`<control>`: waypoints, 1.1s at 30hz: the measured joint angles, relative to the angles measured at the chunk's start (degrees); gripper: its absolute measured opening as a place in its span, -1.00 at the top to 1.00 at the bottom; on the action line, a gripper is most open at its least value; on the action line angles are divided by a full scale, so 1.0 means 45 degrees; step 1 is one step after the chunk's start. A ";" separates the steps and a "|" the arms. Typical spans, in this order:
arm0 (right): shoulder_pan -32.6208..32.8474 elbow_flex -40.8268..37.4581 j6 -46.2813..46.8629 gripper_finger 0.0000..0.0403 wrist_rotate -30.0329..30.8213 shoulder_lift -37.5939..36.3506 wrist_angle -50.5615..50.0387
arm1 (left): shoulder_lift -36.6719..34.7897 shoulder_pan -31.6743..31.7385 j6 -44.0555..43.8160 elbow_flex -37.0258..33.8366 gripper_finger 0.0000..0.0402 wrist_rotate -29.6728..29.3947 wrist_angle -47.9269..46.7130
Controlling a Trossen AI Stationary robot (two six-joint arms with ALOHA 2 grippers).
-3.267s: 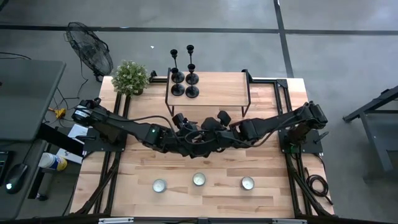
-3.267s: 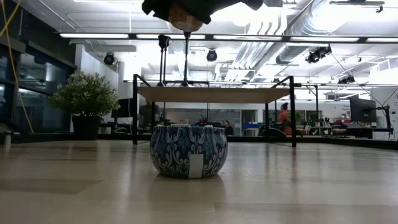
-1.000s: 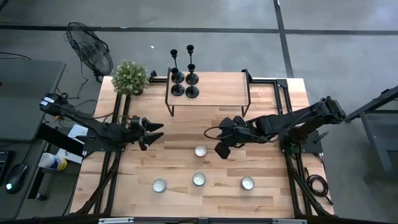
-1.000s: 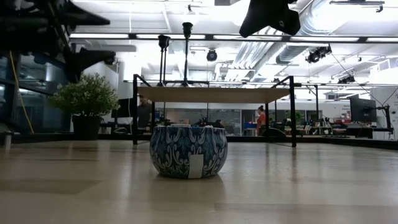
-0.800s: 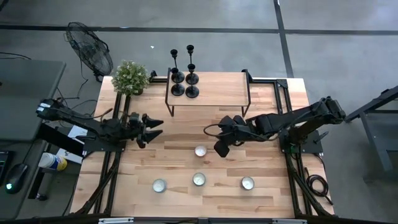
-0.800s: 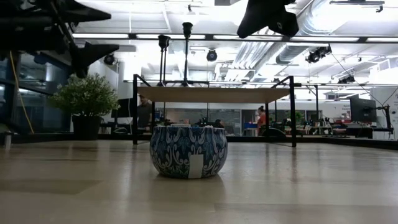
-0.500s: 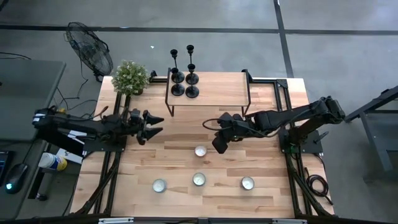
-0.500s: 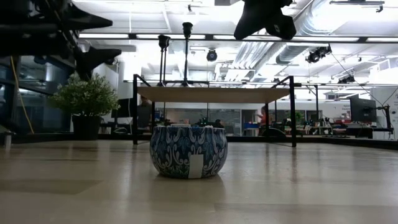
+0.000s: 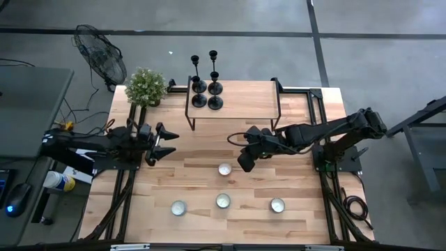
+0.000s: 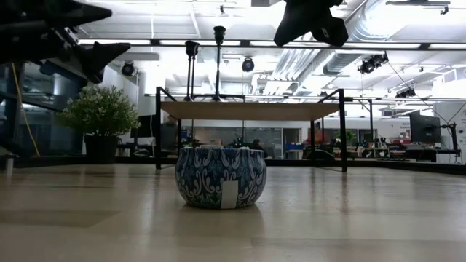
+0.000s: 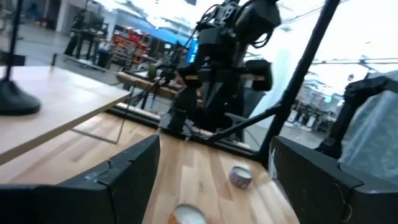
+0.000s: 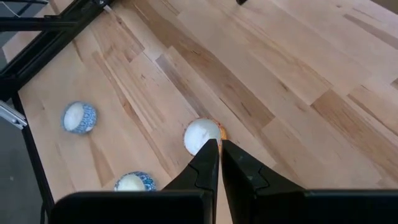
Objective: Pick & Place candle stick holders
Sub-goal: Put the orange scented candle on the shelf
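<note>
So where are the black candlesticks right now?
In the high view the four candle stick holders stand bunched at the far left end of the raised wooden shelf, just right of the potted plant.

Holders (image 9: 206, 82) stand in a cluster on the shelf (image 9: 240, 101), at its left end, beyond and between both pincers. Left pincer (image 9: 166, 137) is open; right pincer (image 9: 244, 163) is shut. Candle (image 9: 224, 169) sits just left of right pincer. Three more candles (image 9: 222, 201) form a row nearer. Plant (image 9: 145, 86) beyond left pincer.
</note>
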 joint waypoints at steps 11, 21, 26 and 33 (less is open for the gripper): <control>0.0000 0.0000 -0.0003 0.94 -0.0005 0.0000 -0.0005 | -0.2727 0.0000 0.0301 0.0005 -0.51 -0.0527 -0.3260; 0.0000 0.0000 -0.0220 0.94 -0.0005 0.0000 -0.0136 | -0.2710 0.0000 -0.0101 0.0008 -0.51 -0.0431 -0.3558; -0.0001 0.0000 -0.0297 0.94 -0.0005 0.0000 -0.0139 | -0.2705 0.0000 -0.0980 0.0013 -0.51 -0.0713 -0.3818; -0.0005 0.0000 -0.0749 0.94 -0.0010 0.0000 -0.0528 | -0.2710 0.0000 -0.1037 0.0013 -0.51 -0.0713 -0.3795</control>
